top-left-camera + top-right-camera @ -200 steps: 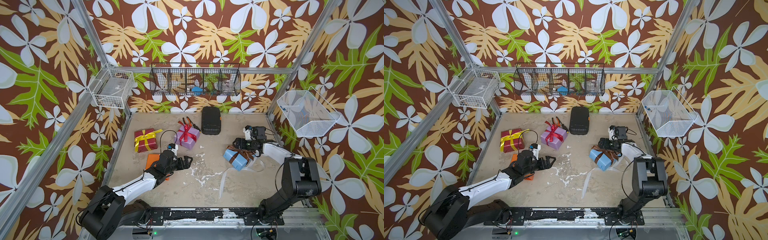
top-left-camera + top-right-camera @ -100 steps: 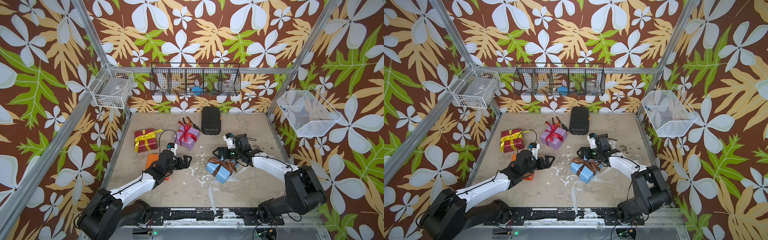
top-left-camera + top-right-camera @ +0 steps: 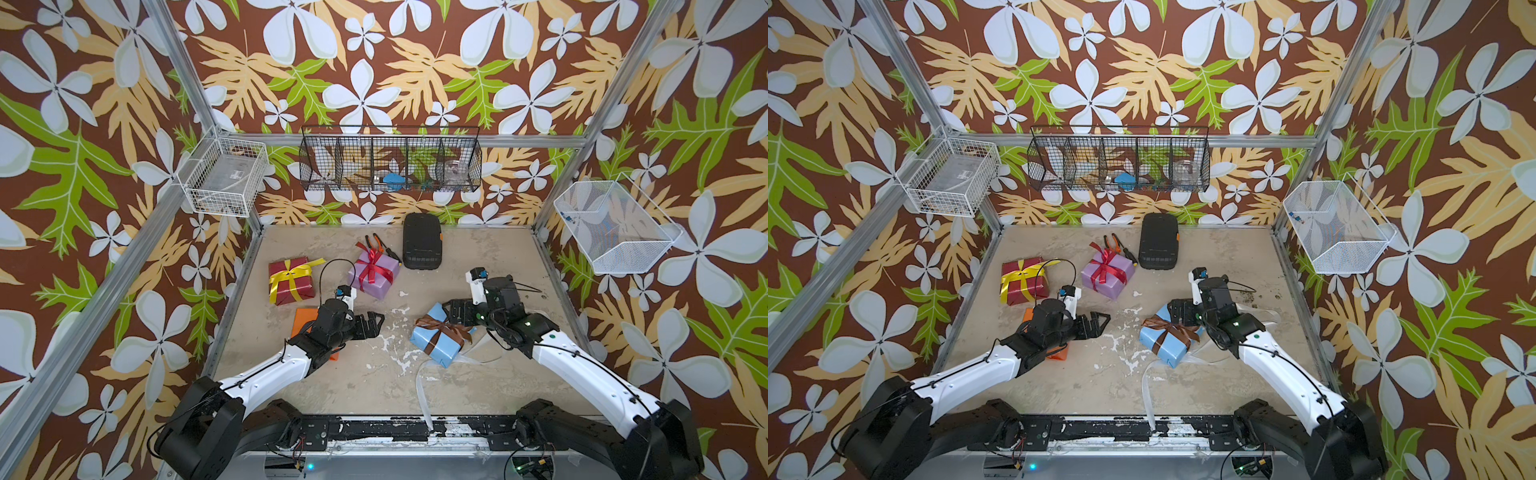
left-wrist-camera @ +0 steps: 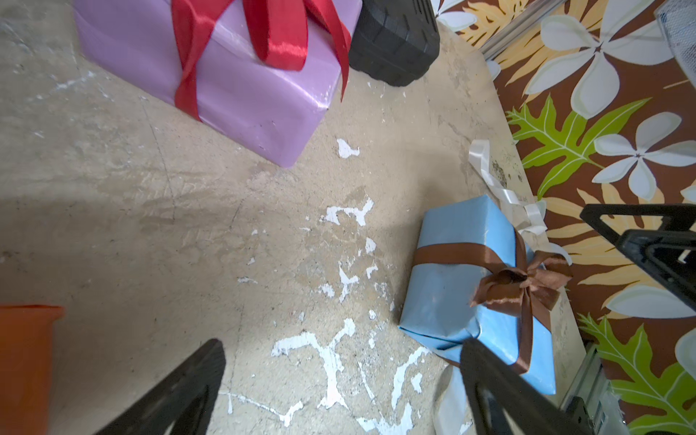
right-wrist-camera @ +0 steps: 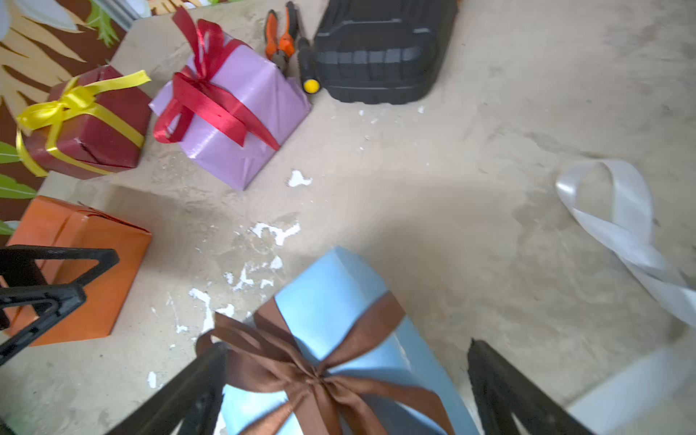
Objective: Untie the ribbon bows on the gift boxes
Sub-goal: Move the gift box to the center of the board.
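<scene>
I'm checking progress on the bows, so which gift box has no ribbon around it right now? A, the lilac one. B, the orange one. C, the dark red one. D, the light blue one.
B: in the right wrist view the orange box shows only bare paper, and the white ribbon lies loose on the table.

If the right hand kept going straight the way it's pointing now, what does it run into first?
The brown bow on the light blue box: in the right wrist view it lies directly ahead, between the fingers of the open right hand. The remaining gap is hard to judge.
</scene>
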